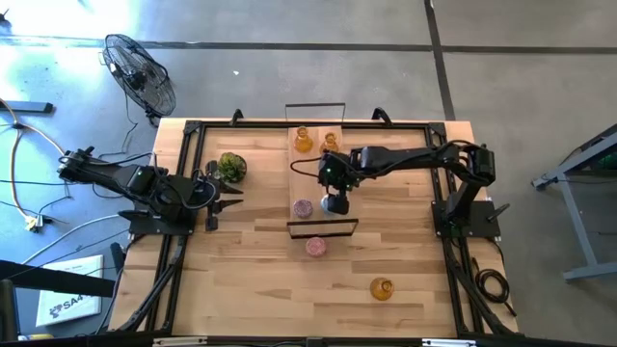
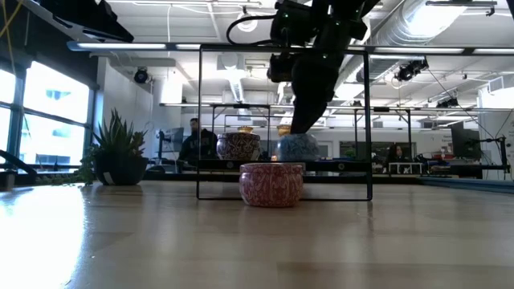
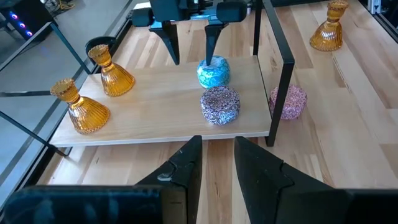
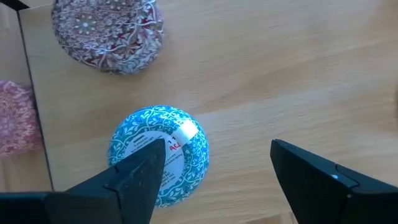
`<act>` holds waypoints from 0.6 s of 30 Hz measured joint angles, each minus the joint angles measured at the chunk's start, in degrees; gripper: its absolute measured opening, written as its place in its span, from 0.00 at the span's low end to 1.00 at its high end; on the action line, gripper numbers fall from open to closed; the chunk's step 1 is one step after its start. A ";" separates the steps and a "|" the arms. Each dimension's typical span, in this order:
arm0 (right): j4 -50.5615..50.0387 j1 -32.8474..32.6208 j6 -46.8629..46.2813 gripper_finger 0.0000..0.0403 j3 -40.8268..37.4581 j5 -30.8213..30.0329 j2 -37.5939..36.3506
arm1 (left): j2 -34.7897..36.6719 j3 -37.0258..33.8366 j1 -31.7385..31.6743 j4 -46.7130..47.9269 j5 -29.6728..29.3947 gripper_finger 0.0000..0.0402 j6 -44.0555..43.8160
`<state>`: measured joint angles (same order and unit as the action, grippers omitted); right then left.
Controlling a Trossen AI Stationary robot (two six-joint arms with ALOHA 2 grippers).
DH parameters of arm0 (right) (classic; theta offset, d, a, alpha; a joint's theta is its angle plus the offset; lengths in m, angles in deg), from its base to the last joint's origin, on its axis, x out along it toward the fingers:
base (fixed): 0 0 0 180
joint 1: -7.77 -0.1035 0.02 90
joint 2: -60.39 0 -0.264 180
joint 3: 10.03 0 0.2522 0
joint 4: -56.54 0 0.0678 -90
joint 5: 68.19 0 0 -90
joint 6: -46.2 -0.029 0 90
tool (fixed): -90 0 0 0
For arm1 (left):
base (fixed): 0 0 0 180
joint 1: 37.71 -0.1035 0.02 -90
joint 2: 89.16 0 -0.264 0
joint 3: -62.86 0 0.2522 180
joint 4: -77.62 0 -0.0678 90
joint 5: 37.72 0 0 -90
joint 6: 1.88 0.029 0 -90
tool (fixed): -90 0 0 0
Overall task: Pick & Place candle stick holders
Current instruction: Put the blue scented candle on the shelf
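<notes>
The right end effector hangs wide open at the high view's centre, holding nothing, one finger over the light-blue holder on the raised board. The left end effector, mid-left, is slightly parted and empty.

The high view looks straight down on the whole worktop. The low view faces level across it. Both wrist views share the blue holder, the right one from close above.
</notes>
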<state>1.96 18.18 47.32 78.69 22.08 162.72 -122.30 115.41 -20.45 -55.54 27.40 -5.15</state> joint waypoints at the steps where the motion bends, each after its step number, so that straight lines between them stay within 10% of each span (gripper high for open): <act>1: -0.02 -0.06 -0.22 0.71 0.00 0.39 0.00 | 0.00 0.00 0.02 0.00 0.00 0.23 0.00; 18: -0.03 -0.06 -0.19 0.98 -0.17 4.13 -0.65 | 0.00 0.00 0.00 0.00 0.00 0.23 0.00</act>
<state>1.93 18.12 47.12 78.51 26.21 162.07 -122.30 115.41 -20.46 -55.54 27.40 -5.15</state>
